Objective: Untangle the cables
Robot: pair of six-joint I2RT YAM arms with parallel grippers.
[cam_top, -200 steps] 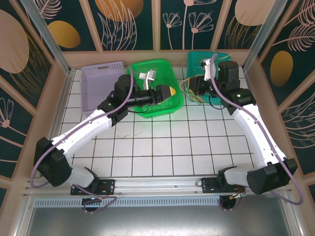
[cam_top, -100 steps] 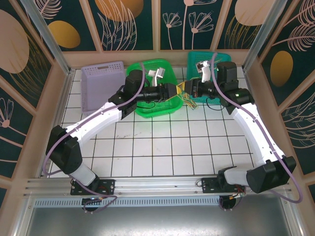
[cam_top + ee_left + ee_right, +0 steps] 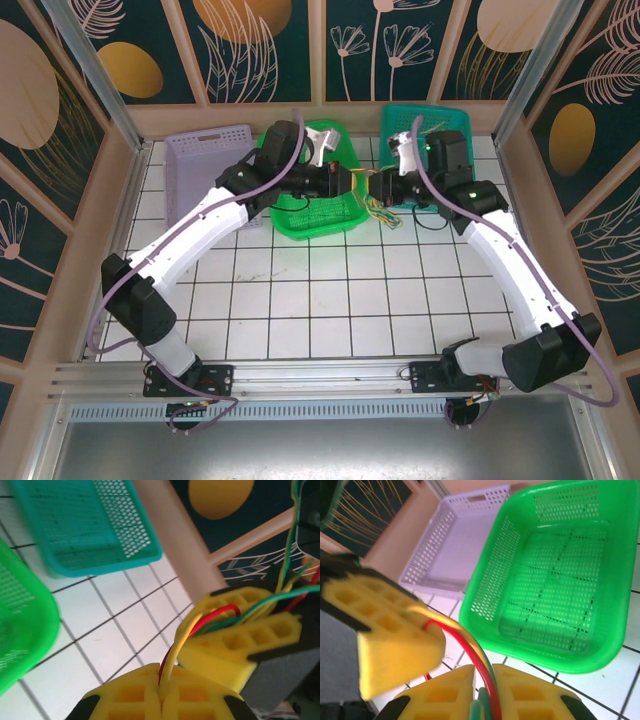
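Yellow-padded, the left gripper is pinching the cables — yellow, red and green wires — and the right gripper is clamping the same bundle just beside it, above the white tiled table. Loose ends are dangling between the green basket and the teal basket; a lilac basket is sitting further left, at the table's far edge.

A robotics lab test cell: two white robot arms bolted to a metal rail at the edge of a white gridded table, enclosed by aluminium posts and leaf-printed wall panels.
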